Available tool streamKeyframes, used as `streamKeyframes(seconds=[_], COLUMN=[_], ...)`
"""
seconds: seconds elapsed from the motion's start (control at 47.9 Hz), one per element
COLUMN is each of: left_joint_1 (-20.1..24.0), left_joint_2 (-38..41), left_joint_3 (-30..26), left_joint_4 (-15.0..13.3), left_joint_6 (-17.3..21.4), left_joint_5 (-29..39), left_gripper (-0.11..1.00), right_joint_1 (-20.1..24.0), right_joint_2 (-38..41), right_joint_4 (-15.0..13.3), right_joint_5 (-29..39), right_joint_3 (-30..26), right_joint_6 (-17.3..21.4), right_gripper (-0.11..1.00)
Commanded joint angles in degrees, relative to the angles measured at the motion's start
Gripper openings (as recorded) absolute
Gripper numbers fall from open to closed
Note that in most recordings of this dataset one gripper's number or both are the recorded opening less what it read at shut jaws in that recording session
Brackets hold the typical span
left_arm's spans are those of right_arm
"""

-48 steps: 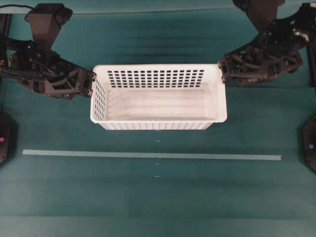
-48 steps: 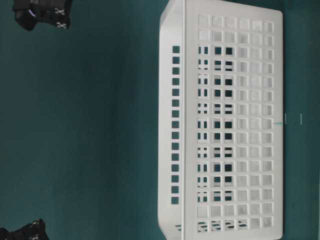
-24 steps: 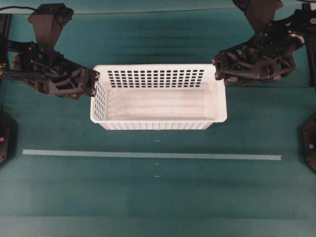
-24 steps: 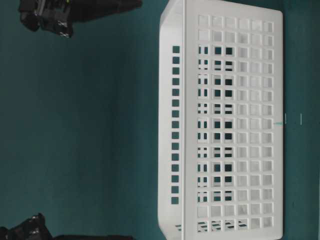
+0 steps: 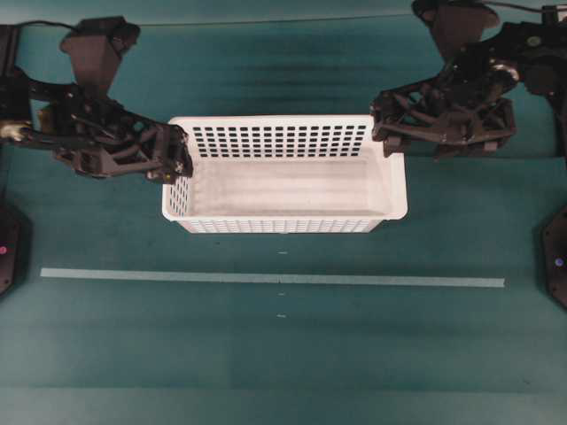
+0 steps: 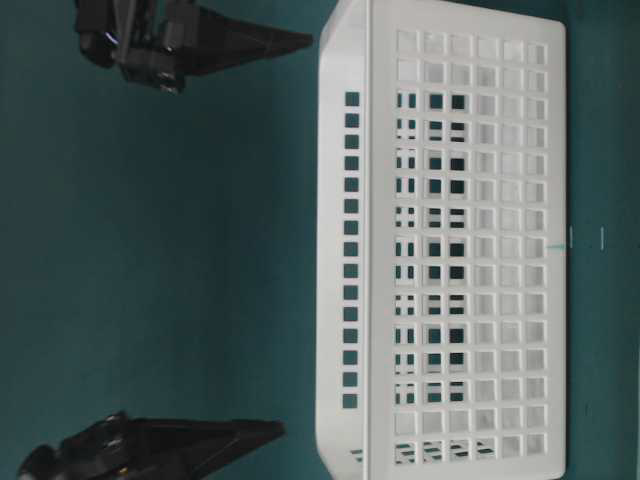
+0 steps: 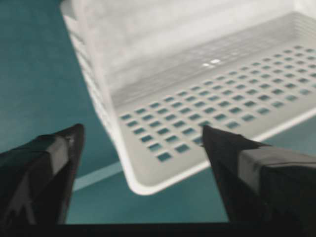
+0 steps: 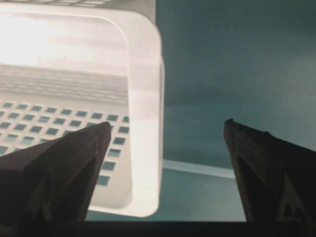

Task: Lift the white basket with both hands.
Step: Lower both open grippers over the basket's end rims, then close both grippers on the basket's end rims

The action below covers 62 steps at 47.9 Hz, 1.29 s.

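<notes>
The white basket point(image 5: 283, 119) stands empty on the green table, its long side running left to right. My left gripper point(image 5: 182, 152) is open at the basket's left end, both fingers still above the rim. In the left wrist view the basket's corner point(image 7: 148, 185) lies between the spread left gripper point(image 7: 142, 127) without visible contact. My right gripper point(image 5: 381, 124) is open at the back right corner. In the right wrist view the rolled rim point(image 8: 145, 98) stands inside the right gripper point(image 8: 167, 122), nearer the left finger. The table-level view shows the basket point(image 6: 450, 240) resting flat.
A pale tape strip point(image 5: 266, 278) crosses the table in front of the basket. Dark arm bases sit at the left edge point(image 5: 7, 248) and right edge point(image 5: 556, 266). Black arm links stand behind both basket ends.
Both grippers have gone from shut to open and moved inward over the basket's ends. The basket has not moved.
</notes>
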Motion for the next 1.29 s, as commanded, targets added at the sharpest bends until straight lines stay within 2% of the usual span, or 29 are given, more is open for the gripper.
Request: streamKeyframes(seconds=[0.0,0.104,0.355,0.71,1.273], left_joint_1=[0.8,1.1,1.1,1.1,1.1], left_joint_2=[0.7,2.2,7.4,11.8,13.2], left_joint_3=[-0.4,-0.4,-0.4,0.6,1.1], left_joint_4=[0.2,0.2,0.2,0.3,0.2], left_joint_6=[-0.5,-1.0,-4.7,-4.7,-4.9], left_joint_5=[-0.3,-0.2,-1.3,-5.5,-7.7], left_gripper=[0.95,0.95,0.95,0.95,0.94], right_joint_1=[0.5,0.6,1.8,3.3,3.5], right_joint_2=[1.2,2.6,6.0,8.6,9.3], right_joint_4=[0.2,0.2,0.2,-0.6,-0.7], right_joint_5=[-0.8,-1.7,-2.1,-11.3,-14.2], right_joint_3=[-1.2,-2.0,-2.1,1.8,4.0], right_joint_6=[-0.2,-0.1,0.1,4.5,5.4], right_gripper=[0.94,0.93,0.93,0.93,0.93])
